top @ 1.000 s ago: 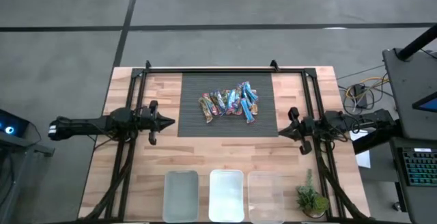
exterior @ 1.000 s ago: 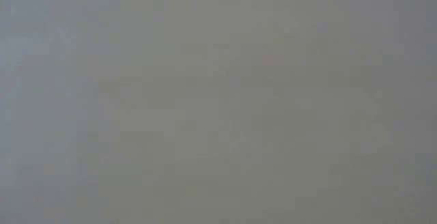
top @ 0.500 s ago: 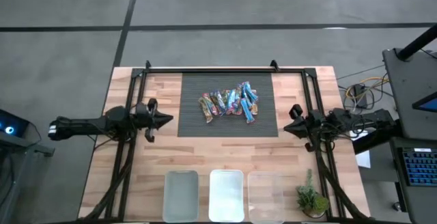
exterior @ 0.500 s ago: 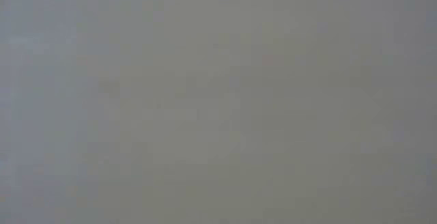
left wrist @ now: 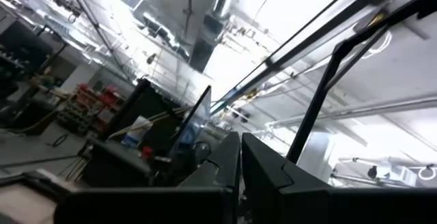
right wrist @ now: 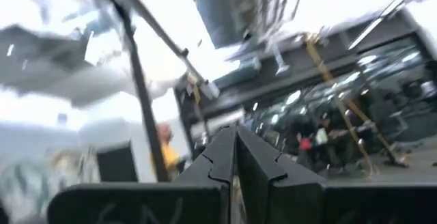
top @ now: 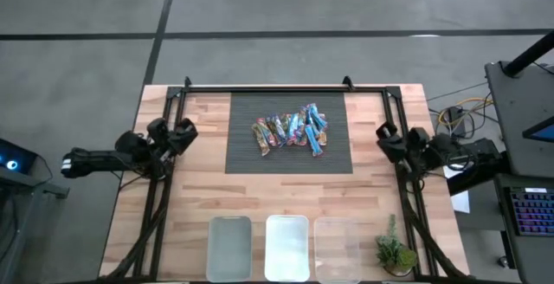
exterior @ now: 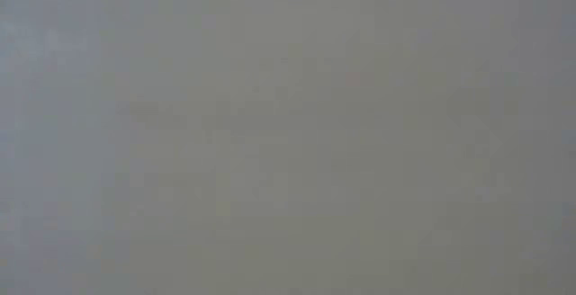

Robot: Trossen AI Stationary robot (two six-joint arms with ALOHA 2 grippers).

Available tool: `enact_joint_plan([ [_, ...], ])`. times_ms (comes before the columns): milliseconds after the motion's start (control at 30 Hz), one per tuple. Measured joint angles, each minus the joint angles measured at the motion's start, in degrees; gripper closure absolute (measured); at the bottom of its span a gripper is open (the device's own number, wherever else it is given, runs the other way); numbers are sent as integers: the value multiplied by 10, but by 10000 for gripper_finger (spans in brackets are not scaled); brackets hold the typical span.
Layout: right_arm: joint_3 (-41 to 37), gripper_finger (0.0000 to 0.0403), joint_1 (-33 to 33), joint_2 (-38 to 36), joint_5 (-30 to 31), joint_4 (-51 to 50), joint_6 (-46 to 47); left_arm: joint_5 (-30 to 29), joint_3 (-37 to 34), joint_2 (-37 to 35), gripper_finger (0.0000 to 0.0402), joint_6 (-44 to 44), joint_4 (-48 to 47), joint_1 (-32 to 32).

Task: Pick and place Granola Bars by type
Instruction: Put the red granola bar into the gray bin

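Note:
Several granola bars [top: 292, 132] in blue, red and orange wrappers lie in a heap on the dark ribbed mat [top: 247, 154] at the table's far middle. My left gripper [top: 185, 131] is shut and empty at the table's left edge, tipped upward; its wrist view shows the closed fingers [left wrist: 240, 157] against the ceiling. My right gripper [top: 383, 134] is shut and empty at the right edge, also tipped upward, its fingers [right wrist: 235, 152] closed. Both are well clear of the bars. The low view shows only a blank grey.
Three plastic bins [top: 229, 248] [top: 286, 247] [top: 338, 248], one grey, one white and one clear, stand in a row at the table's near edge. A small green plant [top: 394, 251] sits at the near right corner. A black frame [top: 264, 87] runs along the far edge and both sides.
Both grippers have tipped upward from pointing level toward the mat and have risen, their tips drawing back toward the table's left and right edges. The left one has also rolled. Both have stayed shut. The bars have not moved.

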Motion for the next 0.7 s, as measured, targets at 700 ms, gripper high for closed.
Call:
enact_joint_plan([
  [700,192,394,0,135,35,-20,21,13,214,162,401,62,-53,0],
])
